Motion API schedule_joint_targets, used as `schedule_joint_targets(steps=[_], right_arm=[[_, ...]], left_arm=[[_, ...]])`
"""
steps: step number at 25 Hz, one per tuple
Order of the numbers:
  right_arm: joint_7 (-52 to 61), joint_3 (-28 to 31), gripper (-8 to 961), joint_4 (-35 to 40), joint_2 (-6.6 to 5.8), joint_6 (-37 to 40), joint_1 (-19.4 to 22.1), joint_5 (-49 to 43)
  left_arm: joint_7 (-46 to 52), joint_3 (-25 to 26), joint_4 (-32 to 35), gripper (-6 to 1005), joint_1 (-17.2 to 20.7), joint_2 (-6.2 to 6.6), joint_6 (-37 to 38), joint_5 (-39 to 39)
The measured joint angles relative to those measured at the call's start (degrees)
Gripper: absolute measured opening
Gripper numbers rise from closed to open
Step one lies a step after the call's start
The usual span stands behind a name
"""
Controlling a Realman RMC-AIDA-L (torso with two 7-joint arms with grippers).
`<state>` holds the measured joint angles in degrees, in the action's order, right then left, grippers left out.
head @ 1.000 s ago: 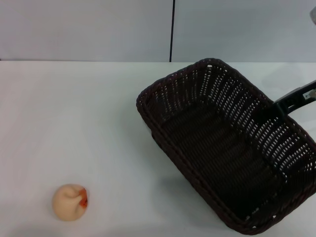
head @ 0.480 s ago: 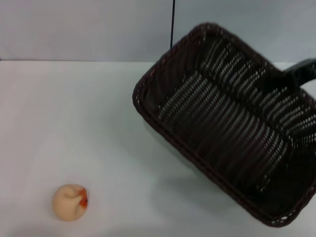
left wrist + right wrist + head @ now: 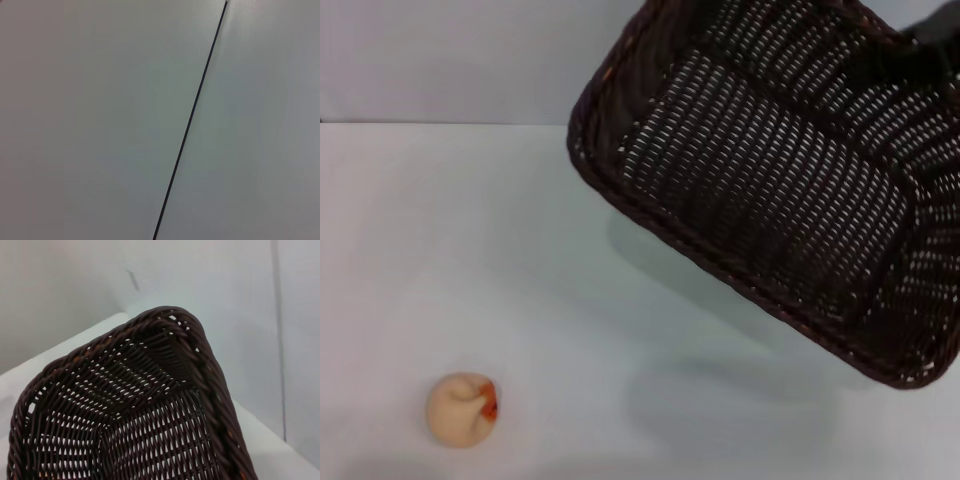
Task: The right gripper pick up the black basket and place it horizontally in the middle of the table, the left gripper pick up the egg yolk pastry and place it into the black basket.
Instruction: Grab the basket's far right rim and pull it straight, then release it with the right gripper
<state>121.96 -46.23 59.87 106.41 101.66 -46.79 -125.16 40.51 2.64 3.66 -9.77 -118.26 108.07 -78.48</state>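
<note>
1. Since the earlier frames, the large rectangular dark brown-black woven wicker basket (image 3: 770,190) had risen off the broad plain white tabletop (image 3: 470,250) and climbed toward the upper right of the head view, its near rim swinging higher and its open mouth tipping more toward the camera.
2. That black basket hung clear of the table, strongly tilted, with a soft shadow on the white surface beneath it; one corner ran past the top edge of the head view and another past the right edge.
3. From the right wrist view, the basket's braided rim (image 3: 200,365) and open-weave inner wall filled the lower part of the picture, with the pale grey wall panels (image 3: 75,285) behind.
4. The right gripper (image 3: 935,30) showed only as a dark shape at the basket's far rim in the upper right corner of the head view; it carried the basket there, though its fingers were hidden behind the weave.
5. The small round cream-beige egg yolk pastry (image 3: 461,408), orange-red patch facing right, lay unmoved on the table near the lower left of the head view, well apart from the basket.
6. The left gripper was out of sight; its wrist camera caught only the grey wall and a thin black seam (image 3: 190,125).
</note>
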Motion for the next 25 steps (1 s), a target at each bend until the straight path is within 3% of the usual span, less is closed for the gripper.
schedule_joint_targets(steps=[7,8,9,10,11,12,16,25], right_arm=[[-4.6,-6.9,145,-0.1,1.21,-0.4,-4.6,-2.4],[-6.2,-7.6,144,-0.2,1.84,-0.5,-5.0,-2.7],[-9.7,-8.3,144,-0.3,3.37,-0.5,-5.4,-2.9],[-9.7,-8.3,144,-0.3,3.37,-0.5,-5.4,-2.9],[-13.4,-8.6,144,-0.4,5.13,-0.6,-5.5,-3.0],[-13.4,-8.6,144,-0.4,5.13,-0.6,-5.5,-3.0],[-19.1,-9.4,143,-2.1,8.16,-2.6,-5.5,-3.3],[-22.6,-11.6,142,-11.8,8.53,-7.5,-9.8,-4.4]], left_arm=[[0.0,0.0,-0.8,389,0.2,-0.07,0.1,0.0],[0.0,0.0,-0.8,389,0.3,-0.09,0.2,0.0],[0.0,0.0,-1.2,389,0.5,-0.11,0.3,0.0],[0.0,0.0,-1.2,389,0.5,-0.11,0.3,0.0],[0.0,0.0,-1.5,389,0.8,-0.11,0.4,0.0],[0.0,0.0,-1.5,389,0.8,-0.11,0.4,0.0],[0.0,0.0,-2.2,389,1.1,-0.11,0.5,-0.1],[0.0,-0.8,-2.4,390,1.1,-0.13,0.5,-0.2]])
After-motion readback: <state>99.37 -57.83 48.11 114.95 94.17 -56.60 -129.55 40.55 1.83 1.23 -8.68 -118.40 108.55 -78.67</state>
